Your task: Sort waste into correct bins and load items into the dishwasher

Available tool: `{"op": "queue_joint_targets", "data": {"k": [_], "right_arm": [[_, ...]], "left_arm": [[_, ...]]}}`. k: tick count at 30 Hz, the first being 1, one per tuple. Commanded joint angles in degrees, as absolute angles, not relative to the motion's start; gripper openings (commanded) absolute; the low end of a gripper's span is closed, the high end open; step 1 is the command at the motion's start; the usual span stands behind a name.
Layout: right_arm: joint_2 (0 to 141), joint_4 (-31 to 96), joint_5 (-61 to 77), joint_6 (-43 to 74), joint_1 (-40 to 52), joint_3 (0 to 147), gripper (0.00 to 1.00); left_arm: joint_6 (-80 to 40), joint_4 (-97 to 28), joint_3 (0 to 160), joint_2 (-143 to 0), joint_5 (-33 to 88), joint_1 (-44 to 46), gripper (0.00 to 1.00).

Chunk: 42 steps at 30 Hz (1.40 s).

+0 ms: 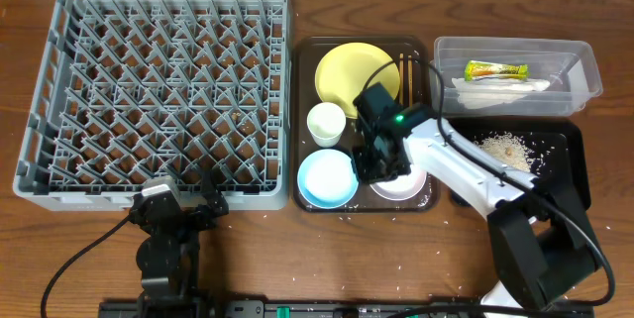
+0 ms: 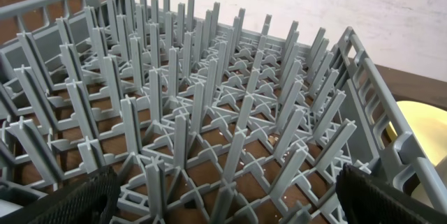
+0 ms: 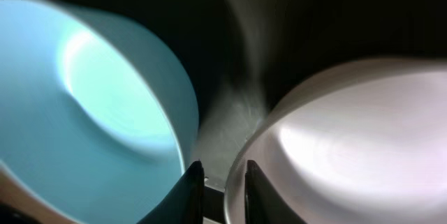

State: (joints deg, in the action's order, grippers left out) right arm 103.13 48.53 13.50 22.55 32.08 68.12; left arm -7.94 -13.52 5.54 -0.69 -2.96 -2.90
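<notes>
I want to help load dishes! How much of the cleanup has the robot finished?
Trash looks sorted: the wrapper and crumpled paper lie in the clear tub, rice scraps in the black tray. In hand: the right gripper is down at the white bowl. Left: the dish rack is empty; plate, cup, blue bowl, chopsticks wait on the brown tray.

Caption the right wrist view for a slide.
Right gripper at the rim of the white bowl, light blue bowl close beside it.

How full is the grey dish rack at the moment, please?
Empty: the dish rack shows only bare pegs, overhead and from the left wrist.
</notes>
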Motion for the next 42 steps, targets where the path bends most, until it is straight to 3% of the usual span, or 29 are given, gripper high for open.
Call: {"op": "queue_joint_targets", "data": {"k": [1, 6, 11, 17, 23, 28, 37, 42], "right_arm": [[100.97, 51.35, 15.31, 21.67, 29.82, 74.94, 0.25], [99.66, 48.93, 15.27, 20.62, 28.40, 80.86, 0.49], [101.84, 40.66, 13.04, 26.52, 29.08, 80.84, 0.50], [108.47, 36.60, 11.88, 29.47, 29.32, 80.84, 0.36], [113.32, 35.90, 12.47, 29.58, 29.95, 80.84, 0.32], [112.79, 35.66, 12.62, 29.61, 29.63, 80.90, 0.02], [102.10, 39.72, 17.65, 27.29, 24.84, 80.97, 0.01], [95.57, 42.70, 18.33, 24.51, 22.17, 80.97, 0.01]], "left_arm": [[-8.47, -14.79, 4.56, -0.60, -3.03, -2.76, 1.00], [-8.47, -14.81, 4.56, -0.60, -3.03, -2.76, 1.00], [-8.47, -14.79, 4.56, -0.60, -3.03, -2.76, 1.00], [-8.47, -14.79, 4.56, -0.60, -3.03, -2.76, 1.00], [-8.47, -14.81, 4.56, -0.60, -3.03, -2.76, 1.00], [-8.47, -14.76, 4.56, -0.60, -3.03, -2.76, 1.00], [-9.34, -18.90, 13.15, -2.66, 3.60, -2.76, 1.00], [-17.89, -23.14, 23.77, -15.03, 11.99, -2.76, 1.00]]}}
